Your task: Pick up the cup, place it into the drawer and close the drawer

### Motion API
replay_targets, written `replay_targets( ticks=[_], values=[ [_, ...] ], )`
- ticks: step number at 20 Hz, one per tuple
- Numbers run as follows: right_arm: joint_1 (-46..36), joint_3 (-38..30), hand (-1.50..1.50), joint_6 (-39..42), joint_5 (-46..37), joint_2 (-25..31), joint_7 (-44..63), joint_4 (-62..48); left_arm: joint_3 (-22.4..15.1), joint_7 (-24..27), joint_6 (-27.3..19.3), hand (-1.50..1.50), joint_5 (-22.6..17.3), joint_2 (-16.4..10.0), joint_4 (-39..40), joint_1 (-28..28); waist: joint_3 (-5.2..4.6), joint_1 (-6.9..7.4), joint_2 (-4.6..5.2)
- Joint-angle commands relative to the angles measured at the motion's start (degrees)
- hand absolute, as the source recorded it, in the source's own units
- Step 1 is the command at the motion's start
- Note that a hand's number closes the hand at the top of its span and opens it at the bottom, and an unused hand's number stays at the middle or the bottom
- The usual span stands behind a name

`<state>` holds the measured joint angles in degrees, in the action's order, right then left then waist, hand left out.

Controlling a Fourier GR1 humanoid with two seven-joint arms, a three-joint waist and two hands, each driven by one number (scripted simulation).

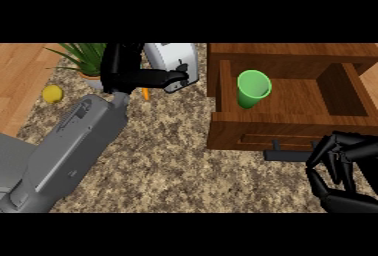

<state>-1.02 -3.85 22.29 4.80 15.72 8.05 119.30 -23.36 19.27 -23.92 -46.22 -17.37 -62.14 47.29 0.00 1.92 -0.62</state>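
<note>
A green cup stands upright inside the open wooden drawer, toward its left side. The drawer's dark handle sticks out from its front panel. My right hand hovers at the lower right, just in front of the handle's right end, fingers loosely bent and holding nothing. At the upper left my left hand is raised over the counter, its thumb pointing right against a white appliance; it grips nothing. Its fingertips are cut off by the view's top.
A potted plant stands at the back left, a yellow lemon beside it. An orange object peeks out under my left hand. The speckled counter spreads in front of the drawer.
</note>
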Motion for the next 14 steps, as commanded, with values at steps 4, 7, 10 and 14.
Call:
replay_targets(
  ticks=[4,7,10,14],
  values=[
    [-1.0,2.7,1.50,-1.9,-10.1,-1.4,-4.4,-6.0,2.6,-2.2,2.4,-1.50,0.1,-8.4,-16.0,-16.3,0.02,-0.85,0.45],
    [-4.9,7.7,1.50,-2.1,-19.4,0.8,-4.9,-7.8,3.9,-1.4,5.5,-1.50,-1.6,-9.9,-17.9,-20.2,-0.01,-0.08,0.51],
    [-2.5,11.4,1.50,-1.5,-28.5,4.9,-11.1,-8.3,5.7,-0.9,9.5,-1.50,-2.8,-12.7,-17.9,-23.3,0.00,-0.07,0.54],
    [-5.0,14.1,1.50,-6.3,-37.2,4.8,-15.4,-18.0,6.3,2.3,12.6,-1.50,-2.4,-14.2,-23.7,-32.6,0.02,0.19,0.59]
  ],
)
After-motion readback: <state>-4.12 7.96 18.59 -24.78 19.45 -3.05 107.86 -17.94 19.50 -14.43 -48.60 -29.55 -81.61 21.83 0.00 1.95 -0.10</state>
